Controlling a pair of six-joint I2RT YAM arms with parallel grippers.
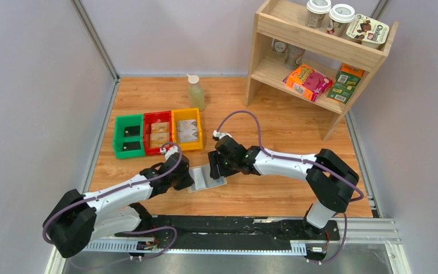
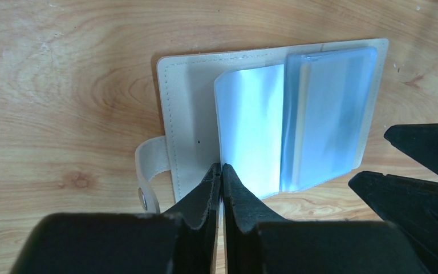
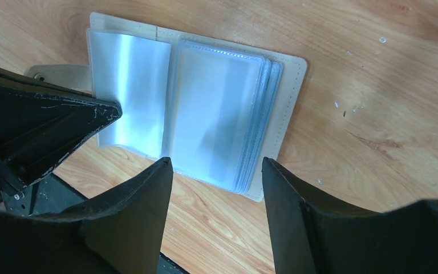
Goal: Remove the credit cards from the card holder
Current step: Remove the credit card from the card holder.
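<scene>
Overhead view of a wooden table (image 1: 285, 125) with a card holder (image 1: 208, 177) lying open and flat near the front edge, between two robot arms. Its beige cover faces down, with the clasp tab (image 2: 147, 174) sticking out from its left side. Inside is a stack of clear, bluish plastic sleeves (image 3: 219, 123). One single sleeve (image 2: 250, 123) is turned over to the left of the stack.

The left gripper (image 2: 221, 171) is at the holder's near edge. Its two black fingers are pressed together, and their tips meet at the lower corner of the single turned sleeve. It is not clear whether the thin plastic is caught between them.

The right gripper (image 3: 217, 162) hangs over the holder's near right part with its fingers spread wide apart. It holds nothing, and the sleeve stack shows in the gap between the fingers.

Beyond the holder and to its left, three small bins sit side by side, all touching. The green bin (image 1: 117, 137) holds black credit cards (image 1: 131, 131), the red bin (image 1: 146, 134) holds tan ones and the yellow bin (image 1: 199, 134) holds silvery ones.

A pale green bottle (image 1: 195, 92) stands farther back from the holder, behind the bins
</scene>
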